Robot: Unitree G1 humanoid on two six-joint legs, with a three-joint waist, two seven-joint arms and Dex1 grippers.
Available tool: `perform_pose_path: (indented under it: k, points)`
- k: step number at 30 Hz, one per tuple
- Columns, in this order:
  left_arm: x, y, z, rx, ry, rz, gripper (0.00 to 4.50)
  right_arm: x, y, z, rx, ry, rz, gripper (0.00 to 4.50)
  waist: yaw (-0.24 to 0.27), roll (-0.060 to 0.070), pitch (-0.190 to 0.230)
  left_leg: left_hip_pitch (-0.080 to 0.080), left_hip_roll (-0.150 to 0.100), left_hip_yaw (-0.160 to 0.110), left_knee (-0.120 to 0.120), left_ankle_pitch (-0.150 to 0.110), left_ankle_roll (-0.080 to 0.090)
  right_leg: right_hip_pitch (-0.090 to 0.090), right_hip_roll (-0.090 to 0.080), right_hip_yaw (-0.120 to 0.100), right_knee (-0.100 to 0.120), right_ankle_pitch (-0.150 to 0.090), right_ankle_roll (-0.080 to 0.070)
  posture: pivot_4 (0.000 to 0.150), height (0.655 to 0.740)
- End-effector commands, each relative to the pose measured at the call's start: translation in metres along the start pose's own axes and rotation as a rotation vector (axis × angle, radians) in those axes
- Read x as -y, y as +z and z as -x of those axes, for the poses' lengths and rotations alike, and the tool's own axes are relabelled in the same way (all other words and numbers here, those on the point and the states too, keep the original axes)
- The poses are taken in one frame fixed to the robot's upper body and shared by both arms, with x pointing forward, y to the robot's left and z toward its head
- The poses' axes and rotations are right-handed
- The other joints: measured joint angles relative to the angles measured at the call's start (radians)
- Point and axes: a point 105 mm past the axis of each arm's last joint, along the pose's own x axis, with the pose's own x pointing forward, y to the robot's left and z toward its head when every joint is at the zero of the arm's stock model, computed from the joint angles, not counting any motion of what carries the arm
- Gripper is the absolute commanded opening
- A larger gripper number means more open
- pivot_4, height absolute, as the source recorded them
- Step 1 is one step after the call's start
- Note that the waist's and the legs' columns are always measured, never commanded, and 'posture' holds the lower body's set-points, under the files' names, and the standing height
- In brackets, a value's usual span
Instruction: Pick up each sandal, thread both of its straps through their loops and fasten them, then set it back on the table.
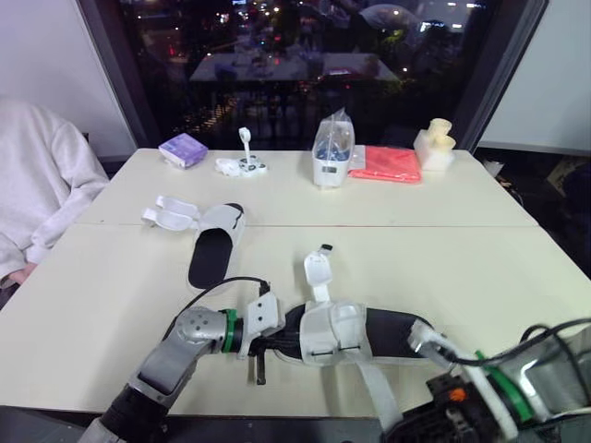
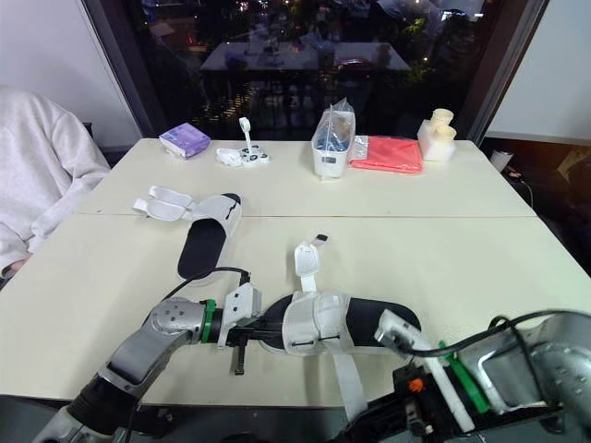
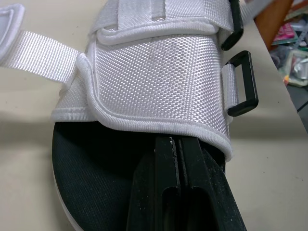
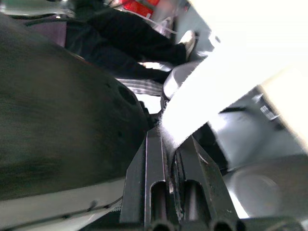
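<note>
At the 6 o'clock edge of the table (image 1: 462,277), the right gripper (image 4: 171,137) is clenching the loose strap (image 1: 375,392) of the near sandal (image 1: 388,334), while the left gripper (image 3: 178,139) is resting closed against its upper. A hard tug is probably risking dragging it off the edge. The second sandal (image 1: 214,247) is waiting at 10 o'clock.

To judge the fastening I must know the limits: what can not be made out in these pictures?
- Tips of the left gripper: left wrist view, hidden under the upper of the near sandal.
- Where the strap in the right gripper leads: right wrist view, runs off the edge.
- Loops of the far sandal: eye views, too small.
</note>
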Motion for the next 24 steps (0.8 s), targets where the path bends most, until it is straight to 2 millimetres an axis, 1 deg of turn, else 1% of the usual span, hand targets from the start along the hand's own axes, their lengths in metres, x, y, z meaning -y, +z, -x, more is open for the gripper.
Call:
perform_pose_path:
  k: [1,3,4,6,8,10,12,18,24]
  points:
    - [0.004,-0.012,-0.005,-0.045,-0.027,0.003,0.00,-0.009,0.028,0.012,0.064,0.024,0.087,0.03,0.006,0.000,0.000,0.000,0.000,0.000,0.000,0.000,0.000,0.000,0.000,0.000,0.000,0.000,0.000,0.150,0.7400]
    - [0.005,-0.013,-0.007,-0.046,-0.034,-0.006,0.00,-0.002,0.046,0.018,0.090,-0.006,0.127,0.03,0.008,0.000,0.000,-0.001,0.000,0.000,0.000,0.000,0.000,-0.001,0.000,0.000,-0.001,0.000,0.000,0.150,0.7400]
    - [0.005,-0.013,-0.008,-0.046,-0.038,-0.010,0.00,0.004,0.055,0.020,0.103,-0.028,0.138,0.03,0.007,0.000,0.000,-0.001,0.000,0.000,0.000,0.000,0.000,-0.001,0.000,0.000,-0.001,0.000,0.000,0.150,0.7400]
    - [0.004,-0.013,-0.008,-0.044,-0.039,-0.014,0.00,0.014,0.064,0.021,0.107,-0.058,0.138,0.03,0.007,0.000,0.000,-0.001,0.000,0.000,0.000,0.000,0.000,-0.001,-0.001,0.000,-0.001,0.000,0.000,0.150,0.7400]
    - [0.004,-0.014,-0.008,-0.050,-0.041,-0.023,0.00,0.031,0.070,0.019,0.109,-0.102,0.126,0.03,0.007,0.000,0.000,-0.002,0.000,0.000,0.000,0.000,0.000,-0.002,-0.001,0.000,-0.001,0.000,0.000,0.150,0.7400]
    - [0.005,-0.014,-0.008,-0.057,-0.047,-0.030,0.00,0.044,0.072,0.017,0.101,-0.132,0.117,0.03,0.006,0.000,0.000,-0.002,0.000,0.000,-0.001,0.000,0.000,-0.003,-0.001,0.000,-0.001,0.000,0.000,0.150,0.7400]
    - [0.006,-0.016,-0.007,-0.066,-0.052,-0.037,0.00,0.052,0.071,0.015,0.092,-0.143,0.112,0.03,0.006,0.000,0.000,-0.003,0.000,0.000,-0.001,0.000,0.000,-0.004,-0.001,0.000,-0.001,0.000,0.000,0.150,0.7400]
    - [0.007,-0.020,-0.003,-0.092,-0.061,-0.054,0.00,0.068,0.072,0.012,0.071,-0.159,0.121,0.03,0.001,0.000,0.000,-0.003,0.000,0.000,-0.001,0.000,0.000,-0.004,-0.001,0.000,-0.001,0.000,0.000,0.150,0.7400]
    - [0.007,-0.020,-0.003,-0.092,-0.064,-0.060,0.00,0.080,0.075,0.011,0.043,-0.168,0.151,0.03,-0.015,0.001,0.000,-0.002,0.000,0.000,-0.001,0.000,0.000,-0.004,-0.001,0.000,0.000,0.000,-0.001,0.150,0.7400]
